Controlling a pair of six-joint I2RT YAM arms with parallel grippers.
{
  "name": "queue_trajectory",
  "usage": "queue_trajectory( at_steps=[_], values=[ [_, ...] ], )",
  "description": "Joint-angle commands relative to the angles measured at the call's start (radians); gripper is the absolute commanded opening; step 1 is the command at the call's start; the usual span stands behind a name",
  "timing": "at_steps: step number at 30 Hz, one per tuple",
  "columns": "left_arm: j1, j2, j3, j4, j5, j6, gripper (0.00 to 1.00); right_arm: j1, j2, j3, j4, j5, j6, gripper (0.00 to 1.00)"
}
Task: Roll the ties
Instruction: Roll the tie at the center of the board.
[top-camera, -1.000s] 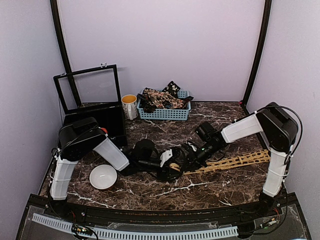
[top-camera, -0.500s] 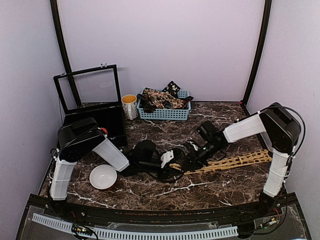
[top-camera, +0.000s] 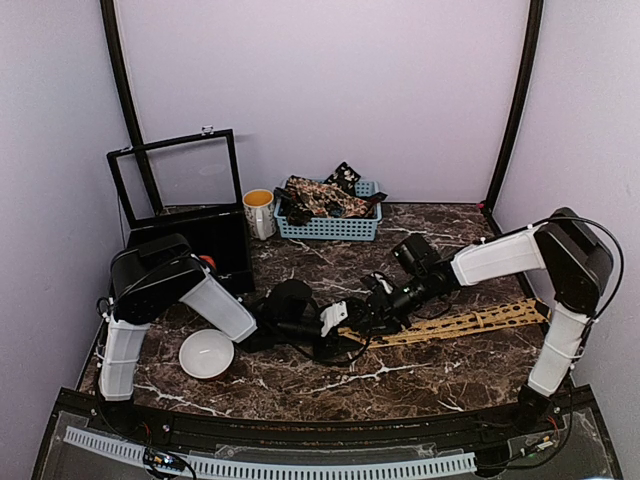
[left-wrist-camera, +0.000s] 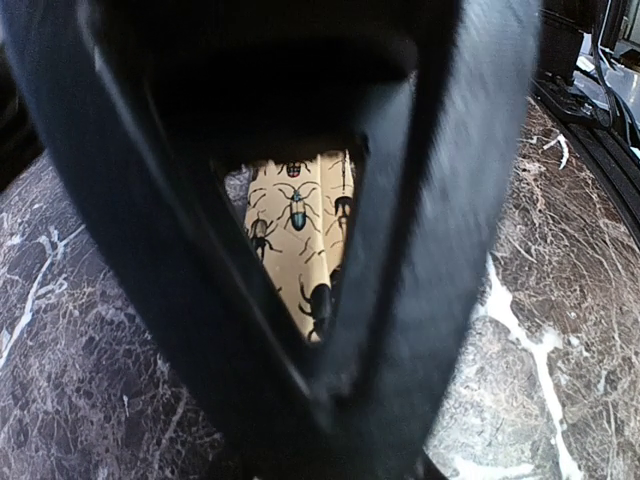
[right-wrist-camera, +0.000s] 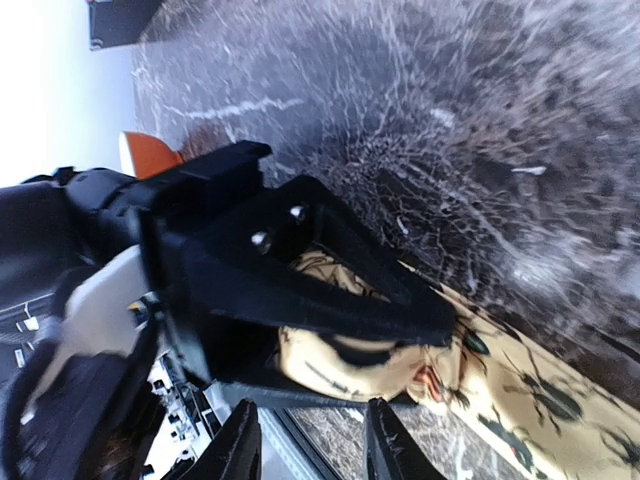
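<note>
The mustard-tan tie (top-camera: 470, 322), printed with dark beetles, lies as a flat strip running right across the marble. Its left end is rolled into a small coil (right-wrist-camera: 350, 360). My left gripper (top-camera: 340, 330) is shut on that coil. In the left wrist view the fingers (left-wrist-camera: 400, 250) close in a V around the tan fabric (left-wrist-camera: 295, 230). My right gripper (top-camera: 372, 308) hovers just right of the coil, open and empty. Its two fingertips (right-wrist-camera: 385, 445) show at the bottom of the right wrist view, apart from the coil. Other dark ties (top-camera: 325, 195) lie heaped in the basket.
A pale blue basket (top-camera: 330, 232) stands at the back centre, with a mug (top-camera: 259, 212) to its left. A black box with a raised lid (top-camera: 190, 235) sits at back left. A white bowl (top-camera: 206, 352) lies by the left arm.
My right gripper has drawn back up, away from the coil. My left gripper has kept its hold and hardly moved.
</note>
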Motion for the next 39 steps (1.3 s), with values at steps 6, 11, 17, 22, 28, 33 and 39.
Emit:
queue_trajectory(
  at_steps=[6, 11, 17, 22, 28, 33, 39],
  values=[
    [0.002, -0.004, -0.019, -0.17, -0.043, 0.01, 0.35, 0.05, 0.091, 0.086, -0.058, 0.058, -0.013, 0.36],
    [0.002, -0.004, -0.019, -0.172, -0.047, 0.012, 0.35, 0.064, 0.127, 0.11, -0.088, 0.105, -0.006, 0.35],
    [0.002, -0.006, -0.018, -0.179, -0.046, 0.009, 0.35, 0.071, 0.161, 0.134, -0.135, 0.151, -0.009, 0.13],
    [0.002, -0.008, -0.017, -0.188, -0.049, 0.008, 0.35, 0.068, 0.138, 0.122, -0.157, 0.178, -0.009, 0.0],
    [0.004, -0.009, -0.035, -0.195, -0.058, 0.017, 0.36, 0.033, 0.073, 0.075, -0.142, 0.168, -0.024, 0.0],
    [0.004, -0.009, -0.043, -0.203, -0.065, 0.021, 0.36, -0.01, 0.046, 0.033, -0.155, 0.157, -0.057, 0.0],
    [0.006, -0.01, -0.046, -0.209, -0.069, 0.022, 0.37, -0.05, 0.053, 0.001, -0.183, 0.159, -0.115, 0.0]
  ],
)
